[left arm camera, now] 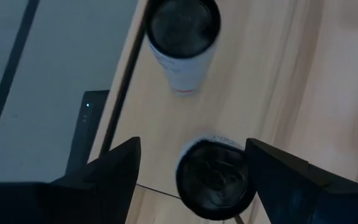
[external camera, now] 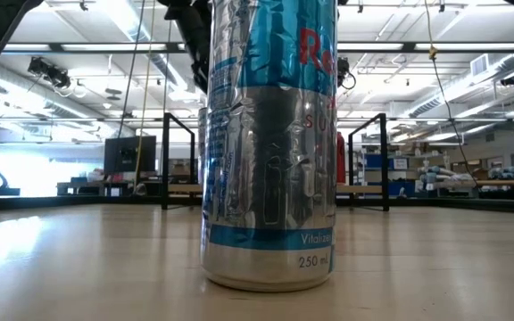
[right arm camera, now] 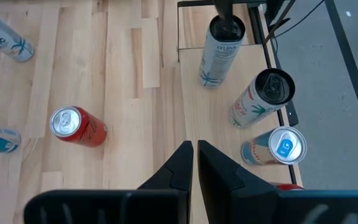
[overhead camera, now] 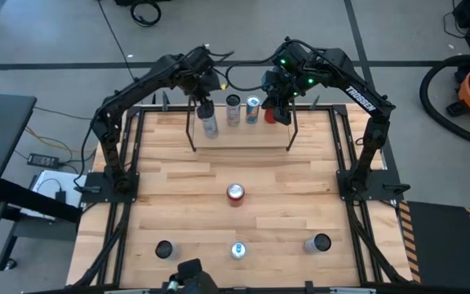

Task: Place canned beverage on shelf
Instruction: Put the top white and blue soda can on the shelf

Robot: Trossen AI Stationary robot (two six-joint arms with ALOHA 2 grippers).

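Cans are being lined upright along the shelf [overhead camera: 243, 135]; the left gripper [left arm camera: 191, 165] is being held half-spread around a dark-topped can [left arm camera: 215, 180], though contact cannot be confirmed. Beside the row, the right gripper [right arm camera: 195, 155] is being kept clenched and empty, apparently waiting.

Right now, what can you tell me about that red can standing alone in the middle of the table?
The red can is a short drinks can with a glossy red body and a silver metal top whose pull tab looks unopened. It stands upright on the wooden tabletop, roughly at the table's centre, in front of the shelf and well apart from the other cans. Nothing touches it but the table; both arms are back over the shelf. The right wrist view shows it clearly; any label is unreadable.
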